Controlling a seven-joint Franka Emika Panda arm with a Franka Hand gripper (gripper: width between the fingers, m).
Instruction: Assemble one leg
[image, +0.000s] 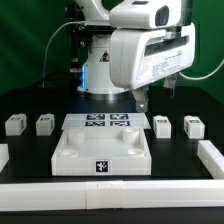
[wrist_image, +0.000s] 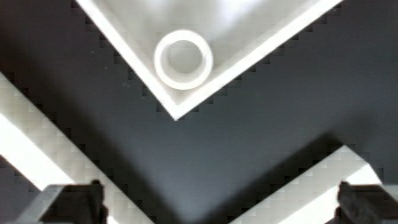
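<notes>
Four small white legs with marker tags stand on the black table: two on the exterior view's left (image: 14, 124) (image: 45, 123) and two on the right (image: 163, 125) (image: 193, 126). My gripper (image: 155, 97) hangs above the table in front of the right pair and touches nothing. In the wrist view the gripper (wrist_image: 217, 207) is open and empty, with its dark fingers (wrist_image: 71, 205) set wide apart. Below it is a corner of the big white tray-like piece (wrist_image: 231, 75) with a round socket (wrist_image: 182, 57). No leg shows in the wrist view.
The tray-like piece (image: 62, 160) lies at the table's middle front, and the marker board (image: 108, 122) is just behind it. White border bars run along the front (image: 110, 195), the left (image: 3, 155) and the right (image: 212, 155).
</notes>
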